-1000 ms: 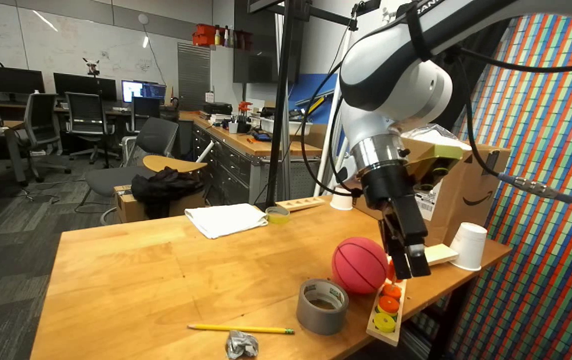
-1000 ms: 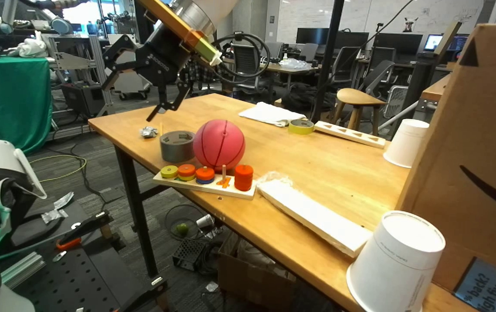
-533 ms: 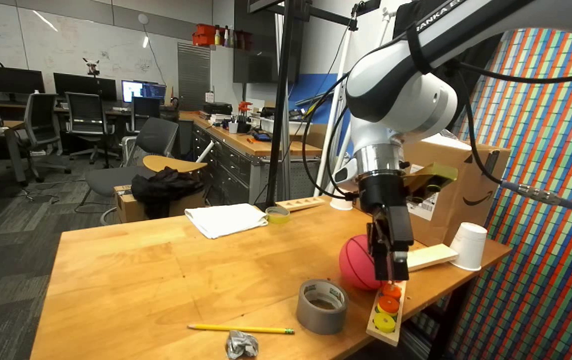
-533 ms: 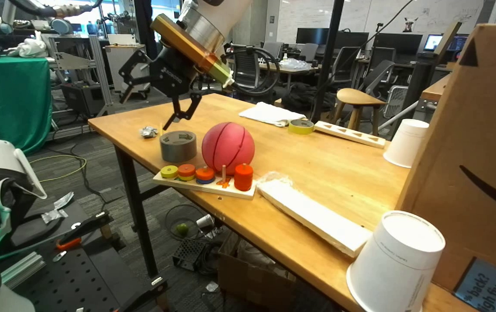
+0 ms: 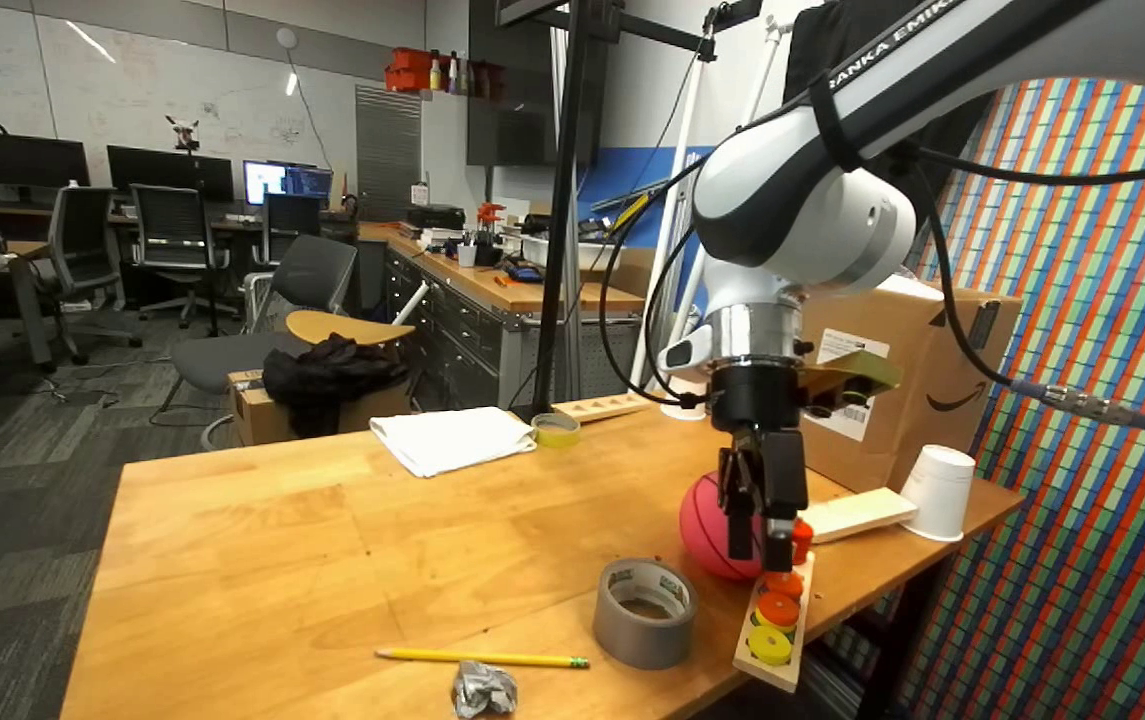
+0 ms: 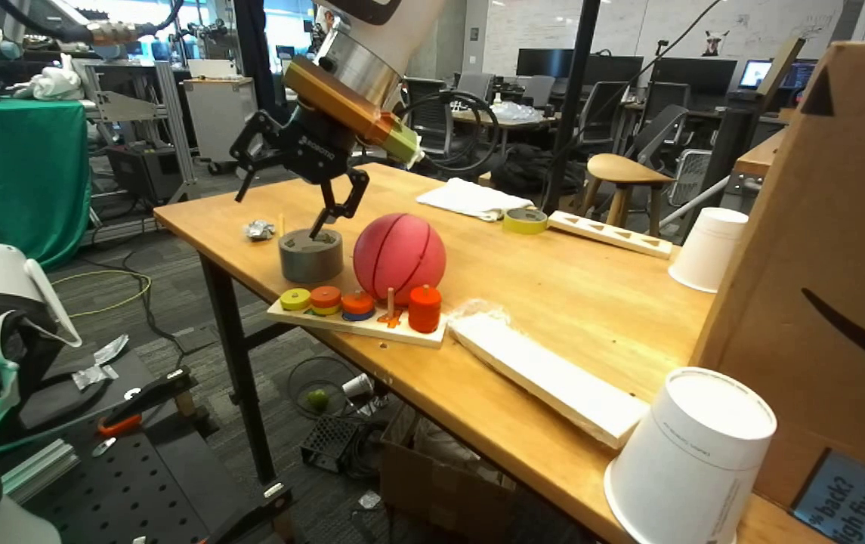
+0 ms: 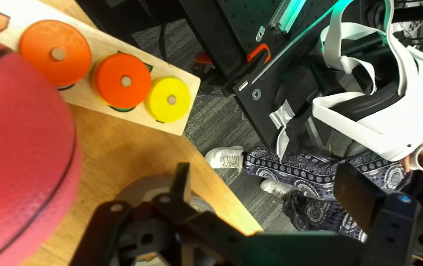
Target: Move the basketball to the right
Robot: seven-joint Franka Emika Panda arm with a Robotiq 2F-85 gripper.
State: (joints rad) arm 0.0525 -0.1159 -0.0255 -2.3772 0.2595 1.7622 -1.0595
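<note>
The basketball (image 6: pixel 400 257) is a pink-red ball with dark seams, resting on the wooden table (image 6: pixel 553 302). In another exterior view its right part is hidden behind my gripper (image 5: pixel 759 560). It fills the left of the wrist view (image 7: pixel 19 155). My gripper (image 6: pixel 278 217) is wide open and empty, tilted above the table. One fingertip hangs over the grey tape roll (image 6: pixel 311 261), beside the ball and apart from it. The other finger is farther out, away from the ball. In the wrist view nothing is between the fingers (image 7: pixel 181 179).
A wooden peg toy with coloured discs (image 6: pixel 356 325) lies at the table edge, close by the ball. A wood plank (image 6: pixel 545 374), white cup (image 6: pixel 693 453) and cardboard box (image 6: pixel 817 249) stand beyond. Pencil (image 5: pixel 482 658) and crumpled foil (image 5: pixel 484 690) lie near the tape roll.
My open gripper has moved lower and closer to the ball and tape roll, turning more upright. The ball has rolled slightly to the right in both exterior views, mostly in the first half second.
</note>
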